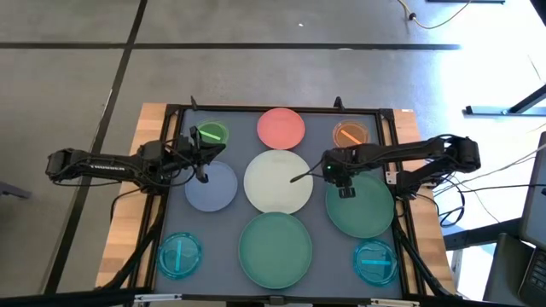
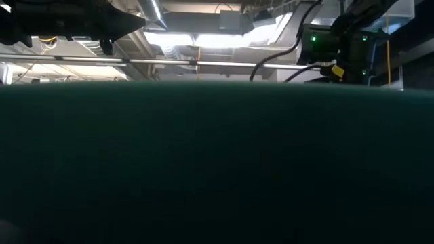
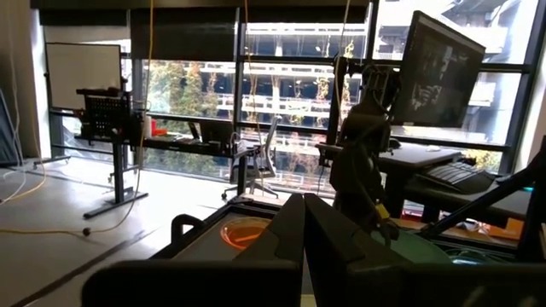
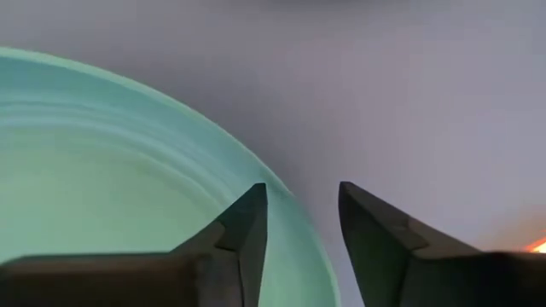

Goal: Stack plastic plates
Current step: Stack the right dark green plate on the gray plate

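Note:
Nine plates lie flat on the dark mat. At the far side are a small translucent green plate (image 1: pixel 211 134), a pink plate (image 1: pixel 281 128) and an orange plate (image 1: pixel 351 134). In the middle are a pale blue plate (image 1: pixel 211 186), a cream plate (image 1: pixel 278 181) and a large green plate (image 1: pixel 363 209). Near me are a second large green plate (image 1: pixel 275 249) and two cyan plates (image 1: pixel 180 255) (image 1: pixel 375 261). My right gripper (image 1: pixel 345 189) (image 4: pixel 300 189) is open and points down over the right green plate's far-left rim. My left gripper (image 1: pixel 203 176) (image 3: pixel 303 205) is shut and level, over the blue plate's far edge. My right gripper straddles the right green plate's rim (image 4: pixel 294 226) from above, one finger (image 4: pixel 247 222) over the plate's inside and the other (image 4: pixel 375 230) over the mat outside. Whether either fingertip touches the plate, I cannot tell.
A black frame (image 1: pixel 281 108) borders the mat on the wooden table. The cream plate sits close beside the right gripper. A dark green surface (image 2: pixel 217 163) fills most of the low view and hides the table. The left wrist view shows the right arm (image 3: pixel 363 162) and the orange plate (image 3: pixel 243 232).

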`<state>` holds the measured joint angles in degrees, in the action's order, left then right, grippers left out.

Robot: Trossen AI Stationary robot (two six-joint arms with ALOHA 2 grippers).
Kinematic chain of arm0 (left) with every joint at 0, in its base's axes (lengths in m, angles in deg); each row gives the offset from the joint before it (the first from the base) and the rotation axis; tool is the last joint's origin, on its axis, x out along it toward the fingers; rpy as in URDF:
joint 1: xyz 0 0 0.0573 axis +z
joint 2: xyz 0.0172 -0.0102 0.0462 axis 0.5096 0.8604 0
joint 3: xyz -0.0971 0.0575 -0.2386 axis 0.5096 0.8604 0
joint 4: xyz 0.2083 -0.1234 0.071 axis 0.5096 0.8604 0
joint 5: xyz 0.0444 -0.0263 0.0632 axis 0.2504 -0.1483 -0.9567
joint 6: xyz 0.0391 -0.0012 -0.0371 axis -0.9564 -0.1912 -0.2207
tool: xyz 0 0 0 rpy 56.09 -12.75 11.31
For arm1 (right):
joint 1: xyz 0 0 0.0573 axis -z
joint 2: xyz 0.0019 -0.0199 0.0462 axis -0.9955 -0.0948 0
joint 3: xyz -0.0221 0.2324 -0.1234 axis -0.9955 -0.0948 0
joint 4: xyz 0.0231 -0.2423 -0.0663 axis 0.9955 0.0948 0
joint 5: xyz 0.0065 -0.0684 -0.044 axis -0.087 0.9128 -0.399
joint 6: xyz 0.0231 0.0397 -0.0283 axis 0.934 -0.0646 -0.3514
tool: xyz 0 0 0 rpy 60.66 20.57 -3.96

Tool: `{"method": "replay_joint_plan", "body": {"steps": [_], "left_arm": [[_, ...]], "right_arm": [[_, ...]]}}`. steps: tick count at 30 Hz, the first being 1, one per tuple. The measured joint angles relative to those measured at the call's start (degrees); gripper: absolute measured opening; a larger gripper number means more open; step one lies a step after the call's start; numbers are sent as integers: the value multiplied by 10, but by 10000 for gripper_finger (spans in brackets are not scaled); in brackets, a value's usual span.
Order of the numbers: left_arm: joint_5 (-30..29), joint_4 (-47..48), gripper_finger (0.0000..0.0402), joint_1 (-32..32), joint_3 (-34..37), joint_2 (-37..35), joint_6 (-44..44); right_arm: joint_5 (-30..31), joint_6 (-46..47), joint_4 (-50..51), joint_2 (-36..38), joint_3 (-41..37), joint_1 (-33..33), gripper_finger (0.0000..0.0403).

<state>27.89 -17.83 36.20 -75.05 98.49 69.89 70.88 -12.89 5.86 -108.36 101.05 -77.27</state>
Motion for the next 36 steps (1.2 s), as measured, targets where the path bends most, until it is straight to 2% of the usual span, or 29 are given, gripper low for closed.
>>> {"method": "replay_joint_plan", "body": {"steps": [10,13,19,24,27,36], "left_arm": [[0,0,0,0,0,0,-2],[0,0,0,0,0,0,-2],[0,0,0,0,0,0,-2],[0,0,0,0,0,0,-3],[0,-1,0,0,0,0,-4],[0,-1,0,0,0,0,-17]], "right_arm": [[-9,-45,-3,-50,0,-1,125],[-11,-47,-2,-50,0,-1,98],[-11,-62,15,-48,2,0,13],[5,-70,21,-38,2,-1,17],[7,-70,37,-20,6,-1,5],[15,-42,99,27,66,0,1]]}}
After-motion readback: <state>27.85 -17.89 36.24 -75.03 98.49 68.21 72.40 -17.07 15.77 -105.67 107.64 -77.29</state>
